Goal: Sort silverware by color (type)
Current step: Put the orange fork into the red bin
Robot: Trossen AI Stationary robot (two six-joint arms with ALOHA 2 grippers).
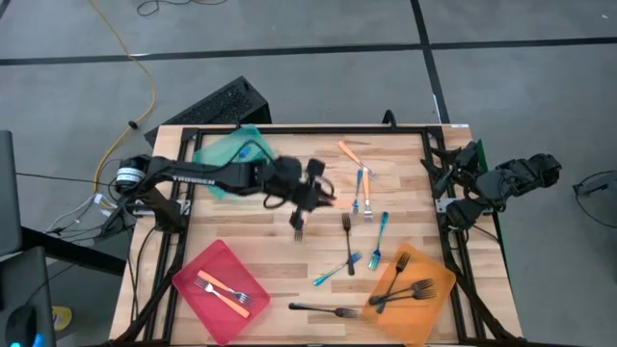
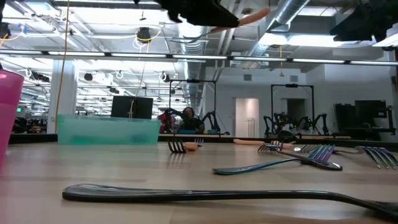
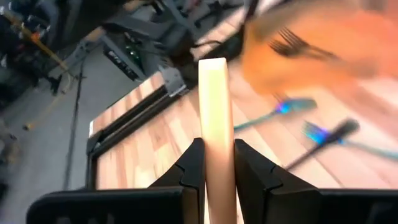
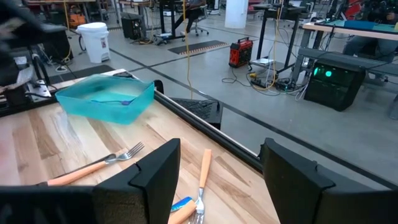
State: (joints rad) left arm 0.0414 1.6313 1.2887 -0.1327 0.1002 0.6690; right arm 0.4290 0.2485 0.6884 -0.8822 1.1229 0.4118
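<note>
My left gripper (image 1: 316, 193) hangs above the middle of the table, shut on an orange-handled fork (image 1: 329, 200) that sticks out past the fingertips (image 2: 249, 15). A black fork's tines (image 1: 299, 227) lie on the wood just below it. More orange forks (image 1: 351, 152) lie at the far side, with blue forks (image 1: 383, 227) and a black one (image 1: 348, 243) to the right of centre. My right gripper (image 4: 217, 177) waits open at the table's right edge (image 1: 453, 183), touching nothing. My left gripper pinches the fork's pale orange handle (image 3: 217, 155) between its two fingers. The handle runs along the fingers and reaches out beyond their tips to its blunt free end (image 3: 212, 65). The fork is lifted clear of the table; its tine end is hidden behind the gripper.
A teal tray (image 1: 231, 149) stands at the far left, a red tray (image 1: 198, 275) with orange forks at the near left, and an orange tray (image 1: 436, 280) with black forks at the near right. A black fork (image 1: 323, 310) lies near the front edge.
</note>
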